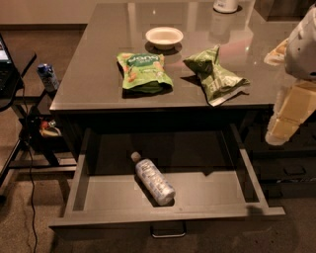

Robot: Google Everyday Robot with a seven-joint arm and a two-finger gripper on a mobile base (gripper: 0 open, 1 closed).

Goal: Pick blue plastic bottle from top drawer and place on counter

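The blue plastic bottle (153, 179) lies on its side in the open top drawer (168, 213). Its white cap points to the back left and its base to the front right. The drawer is pulled fully out below the counter (94, 79), with its metal bar handle at the front. My gripper (282, 127) hangs at the right edge of the view, beside the counter's right front corner. It is above and to the right of the drawer, well apart from the bottle, and holds nothing that I can see.
On the counter stand a white bowl (164, 36), two green snack bags (144, 72) (216, 74) and a white container (225, 5) at the back. A small blue can (48, 77) stands on a side stand at the left. Darker drawers (291, 170) are at the right.
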